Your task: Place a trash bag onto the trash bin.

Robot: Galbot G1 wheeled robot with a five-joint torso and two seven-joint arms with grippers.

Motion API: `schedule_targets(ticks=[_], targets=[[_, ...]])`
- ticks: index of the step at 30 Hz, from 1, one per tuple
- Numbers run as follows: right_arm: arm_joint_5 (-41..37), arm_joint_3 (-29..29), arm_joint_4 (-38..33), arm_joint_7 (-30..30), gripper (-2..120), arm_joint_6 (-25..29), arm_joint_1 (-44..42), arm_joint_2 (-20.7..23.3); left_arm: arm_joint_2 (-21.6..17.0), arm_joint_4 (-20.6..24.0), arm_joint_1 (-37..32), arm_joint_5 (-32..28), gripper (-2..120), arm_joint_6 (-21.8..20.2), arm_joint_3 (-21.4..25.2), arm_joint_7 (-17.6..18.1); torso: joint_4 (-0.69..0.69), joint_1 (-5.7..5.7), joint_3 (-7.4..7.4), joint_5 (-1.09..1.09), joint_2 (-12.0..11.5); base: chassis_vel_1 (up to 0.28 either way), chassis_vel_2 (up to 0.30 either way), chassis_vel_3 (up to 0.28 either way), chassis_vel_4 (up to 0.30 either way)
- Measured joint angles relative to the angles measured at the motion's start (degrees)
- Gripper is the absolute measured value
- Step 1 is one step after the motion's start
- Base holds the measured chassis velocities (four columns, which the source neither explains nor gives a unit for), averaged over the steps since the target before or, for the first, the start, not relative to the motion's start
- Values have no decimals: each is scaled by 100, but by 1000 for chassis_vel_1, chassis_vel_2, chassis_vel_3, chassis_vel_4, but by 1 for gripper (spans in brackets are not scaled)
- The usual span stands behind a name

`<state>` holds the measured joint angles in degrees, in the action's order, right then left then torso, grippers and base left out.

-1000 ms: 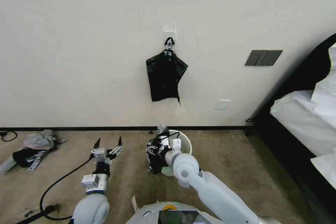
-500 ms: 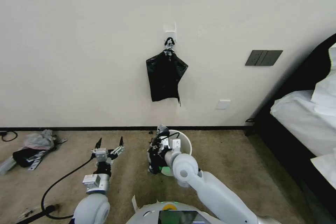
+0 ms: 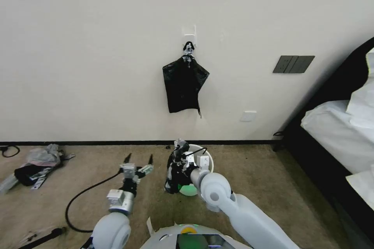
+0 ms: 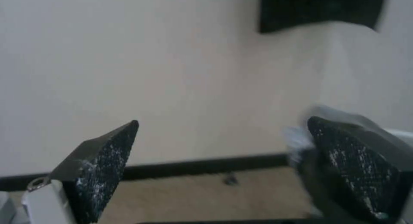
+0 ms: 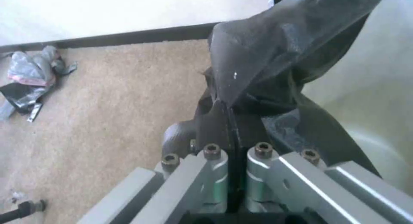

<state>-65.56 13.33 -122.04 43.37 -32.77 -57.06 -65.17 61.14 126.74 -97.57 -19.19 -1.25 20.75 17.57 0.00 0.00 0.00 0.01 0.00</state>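
The cream-white trash bin (image 3: 208,159) stands on the carpet by the wall. A crinkly black trash bag (image 3: 174,179) hangs over its left side, partly outside the rim. My right gripper (image 3: 180,158) is shut on the bag's upper edge; in the right wrist view the fingers (image 5: 215,120) pinch the black trash bag (image 5: 279,53) between them. My left gripper (image 3: 138,159) hovers open just left of the bag, its pads (image 4: 103,166) spread wide with nothing between them.
A flat bundle of black bags (image 3: 184,85) hangs from a wall hook above the bin. Bags and clutter (image 3: 35,161) lie on the floor at far left. A black cable (image 3: 83,194) trails from the left arm. A bed (image 3: 339,124) fills the right side.
My left arm has swung right, bringing its open gripper closer to the bag and bin. The right arm shifted slightly right, and its gripper has closed on the bag.
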Motion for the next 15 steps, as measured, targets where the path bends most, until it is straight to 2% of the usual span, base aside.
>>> schedule_targets(ticks=[2,5,6,9,10,12,13,15], targets=[[1,-18,-27,-1,0,0,-23,13,-49,-3,89,-76,100,-130,-109,4,0,0,0,0,0,0,0,0,0],[3,-83,-100,-12,0,-2,-73,71,-192,-182,610,-406,100,-653,-547,44,0,0,0,0,0,0,0,0,0],[3,-83,-100,-12,0,-2,-73,71,-192,-182,610,-406,100,-653,-547,44,0,0,0,0,0,0,0,0,0],[0,-115,-101,-23,0,-4,-71,108,-280,-403,1134,-805,100,-1100,-783,152,-1,0,0,-1,0,0,0,0,0],[0,-115,-101,-23,0,-4,-71,108,-280,-403,1134,-805,100,-1100,-783,152,-1,0,0,-1,0,0,0,0,0],[-4,-125,-101,-26,0,-4,-52,129,-363,-570,1556,-1198,100,-1449,-962,236,0,0,0,0,0,0,0,0,0],[-4,-125,-101,-26,0,-4,-52,129,-363,-570,1556,-1198,100,-1449,-962,236,0,0,0,0,0,0,0,0,0],[-10,-130,-98,-27,0,-4,-25,133,-410,-698,1962,-1625,100,-1744,-1166,337,0,0,0,0,0,0,0,0,0]])
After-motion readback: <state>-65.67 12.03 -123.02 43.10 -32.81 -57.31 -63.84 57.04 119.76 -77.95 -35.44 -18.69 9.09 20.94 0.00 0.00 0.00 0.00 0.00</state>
